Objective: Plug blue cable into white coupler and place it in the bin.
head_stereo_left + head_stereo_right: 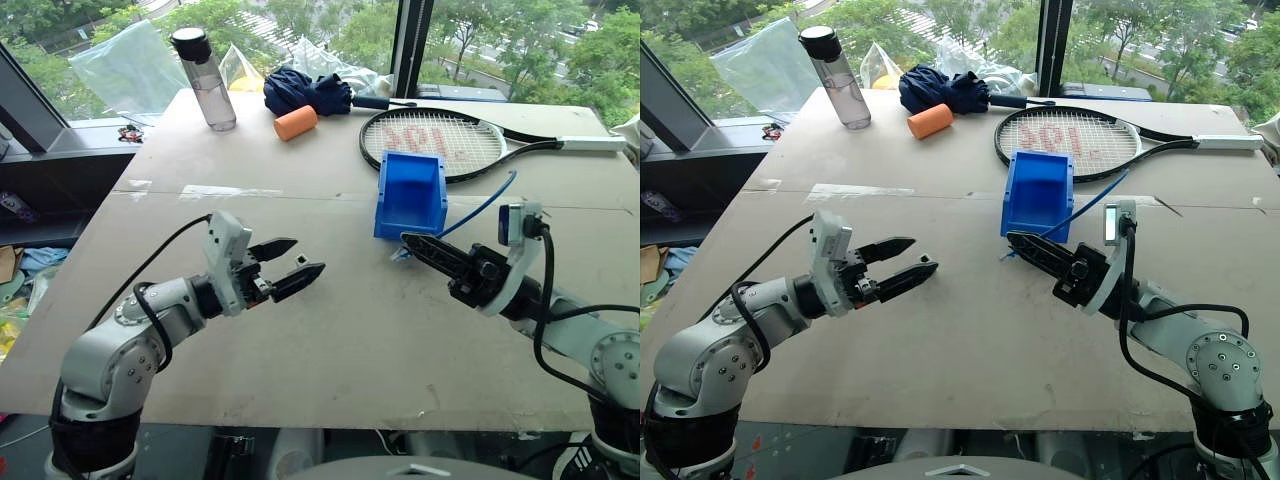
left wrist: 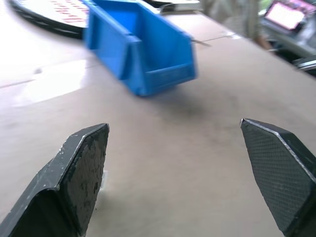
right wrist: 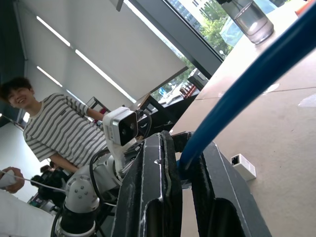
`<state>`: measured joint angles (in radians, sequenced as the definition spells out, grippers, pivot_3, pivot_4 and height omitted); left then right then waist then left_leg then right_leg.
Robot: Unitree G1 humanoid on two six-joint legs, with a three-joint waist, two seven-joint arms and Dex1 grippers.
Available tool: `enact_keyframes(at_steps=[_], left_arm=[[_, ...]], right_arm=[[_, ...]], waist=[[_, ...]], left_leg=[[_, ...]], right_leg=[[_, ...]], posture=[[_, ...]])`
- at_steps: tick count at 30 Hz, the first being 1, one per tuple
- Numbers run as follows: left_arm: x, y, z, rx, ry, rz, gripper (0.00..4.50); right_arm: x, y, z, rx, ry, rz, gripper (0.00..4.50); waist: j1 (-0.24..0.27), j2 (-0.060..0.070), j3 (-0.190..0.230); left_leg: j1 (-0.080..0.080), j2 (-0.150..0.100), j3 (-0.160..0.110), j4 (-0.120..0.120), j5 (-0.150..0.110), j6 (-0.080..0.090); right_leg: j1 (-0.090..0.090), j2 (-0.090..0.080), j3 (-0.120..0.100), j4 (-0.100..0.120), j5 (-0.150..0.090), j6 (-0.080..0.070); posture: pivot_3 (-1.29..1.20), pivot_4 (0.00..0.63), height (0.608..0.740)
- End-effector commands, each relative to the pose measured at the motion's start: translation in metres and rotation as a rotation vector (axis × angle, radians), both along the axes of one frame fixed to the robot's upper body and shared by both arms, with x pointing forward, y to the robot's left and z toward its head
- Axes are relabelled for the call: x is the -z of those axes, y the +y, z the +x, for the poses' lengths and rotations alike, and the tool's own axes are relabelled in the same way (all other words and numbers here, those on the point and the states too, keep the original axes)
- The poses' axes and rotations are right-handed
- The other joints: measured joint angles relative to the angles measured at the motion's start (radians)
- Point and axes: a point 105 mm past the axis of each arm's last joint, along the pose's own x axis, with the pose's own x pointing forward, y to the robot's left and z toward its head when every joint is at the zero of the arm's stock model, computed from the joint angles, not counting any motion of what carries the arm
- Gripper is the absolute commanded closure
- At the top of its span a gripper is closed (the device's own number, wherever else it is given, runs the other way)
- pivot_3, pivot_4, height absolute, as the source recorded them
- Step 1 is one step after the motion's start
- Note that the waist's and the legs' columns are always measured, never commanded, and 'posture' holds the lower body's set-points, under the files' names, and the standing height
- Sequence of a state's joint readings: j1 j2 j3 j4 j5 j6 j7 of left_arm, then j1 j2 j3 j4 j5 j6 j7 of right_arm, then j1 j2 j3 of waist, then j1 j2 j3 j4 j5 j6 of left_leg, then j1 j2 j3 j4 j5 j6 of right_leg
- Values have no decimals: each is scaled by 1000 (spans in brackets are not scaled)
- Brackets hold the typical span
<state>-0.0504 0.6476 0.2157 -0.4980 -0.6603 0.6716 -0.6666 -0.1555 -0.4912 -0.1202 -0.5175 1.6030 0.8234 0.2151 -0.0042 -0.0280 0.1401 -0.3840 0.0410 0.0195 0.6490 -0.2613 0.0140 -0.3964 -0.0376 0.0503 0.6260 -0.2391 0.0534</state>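
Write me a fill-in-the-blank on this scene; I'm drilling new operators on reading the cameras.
The right gripper has its fingers shut on the blue cable; the left gripper has its fingers ____.
The white coupler lies loose on the ____.
The bin stands ____, with nothing inside it.
Missing words: open; table; empty.
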Motion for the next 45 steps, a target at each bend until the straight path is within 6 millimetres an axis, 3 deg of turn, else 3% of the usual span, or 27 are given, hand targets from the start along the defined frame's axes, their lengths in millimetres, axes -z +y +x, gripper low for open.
enact_keyframes(at_steps=[1, 9, 20, 24, 29, 45], left_arm=[[5, 6, 8, -57, -119, 121, 45], [52, 9, 28, -37, -92, 245, 45], [66, -3, 42, 1, -86, 216, 45], [68, -5, 38, 20, -85, 216, 1580], [66, -7, 35, 60, -95, 214, 4005], [43, -78, 33, 482, -113, 180, 3970]], right_arm=[[-5, -3, 2, 3, -41, 15, 4500], [-2, 0, 8, 11, -81, -36, 4500], [-3, -2, 5, 39, -110, -49, 4500], [-4, -2, 4, 41, -119, -53, 4500], [-5, -3, 5, 46, -129, -55, 4500], [-3, 14, 19, -36, -298, -253, 4500]], waist=[[1, 0, 0], [-6, 0, 0], [-7, 0, 0], [-8, 0, 0], [-8, 0, 0], [-7, 0, 0]], left_leg=[[0, 0, 0, 0, 0, 0], [-1, 0, 0, -1, 0, 0], [-2, 0, 0, 0, 0, 0], [-2, 1, -1, 0, 0, 0], [-2, 2, -1, 0, 0, 0], [-3, 0, -1, 0, 0, 0]], right_leg=[[0, 0, 0, 0, 0, 0], [-1, -1, 1, 0, 0, 0], [-2, -1, -1, 0, 1, 1], [-2, -1, -1, 0, 1, 1], [-2, -1, -1, 0, 1, 1], [-1, 0, -2, 0, 2, 3]], posture=[[0, 150, 740], [0, 150, 740], [0, 150, 740], [0, 150, 740], [0, 150, 740], [0, 150, 740]])
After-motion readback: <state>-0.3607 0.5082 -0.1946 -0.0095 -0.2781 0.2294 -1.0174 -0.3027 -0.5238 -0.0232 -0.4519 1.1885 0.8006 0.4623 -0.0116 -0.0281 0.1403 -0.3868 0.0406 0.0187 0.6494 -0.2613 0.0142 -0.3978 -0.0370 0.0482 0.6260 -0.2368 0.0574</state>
